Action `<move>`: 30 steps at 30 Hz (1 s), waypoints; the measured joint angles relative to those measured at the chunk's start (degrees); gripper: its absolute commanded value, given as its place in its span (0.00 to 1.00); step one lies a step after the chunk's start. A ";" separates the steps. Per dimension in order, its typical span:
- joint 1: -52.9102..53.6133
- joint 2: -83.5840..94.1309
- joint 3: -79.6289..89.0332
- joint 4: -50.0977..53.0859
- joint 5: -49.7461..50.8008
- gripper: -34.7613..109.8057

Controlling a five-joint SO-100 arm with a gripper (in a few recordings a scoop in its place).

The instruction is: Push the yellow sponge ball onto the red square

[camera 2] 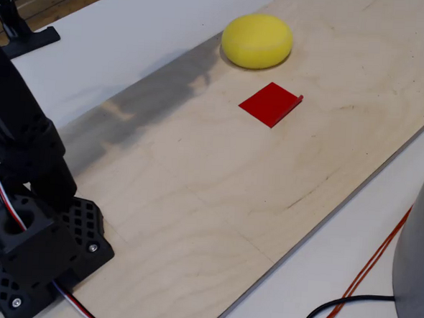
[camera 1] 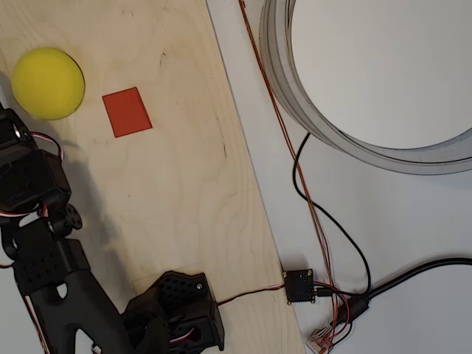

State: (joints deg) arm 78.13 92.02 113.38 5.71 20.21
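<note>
- Foam first: the matte bright-yellow sponge ball sits near the top-left corner of the pale plywood board in my overhead view, round and smooth, resting on the wood.
- Just to its right in that view I see the flat orange-red square patch, slightly tilted; a narrow strip of bare board separates it from the ball, so the two do not touch.
- From my fixed view the yellow ball looks a little flattened and lies at the far end of the board, with the red patch just nearer the camera; one corner of the patch curls up off the wood.
- I see the black arm running down the left edge of the overhead view, its upper end close below the ball, with white and red wires along it.
- I cannot tell whether the pincer is open or closed; its fingers are not clear to me in either picture.
- The arm's black perforated base stands on the near-left end of the board in the fixed view.
- Beside the board, on the white table, I note a large grey ring, thin orange wires, a black cable and a small black circuit board.
</note>
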 measured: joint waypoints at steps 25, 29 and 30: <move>2.64 -30.32 -26.54 1.14 10.90 0.35; 1.05 -34.37 -29.79 1.14 13.01 0.35; 1.05 -35.42 -30.76 1.67 13.80 0.35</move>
State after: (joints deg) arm 79.19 56.60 82.62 7.38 34.01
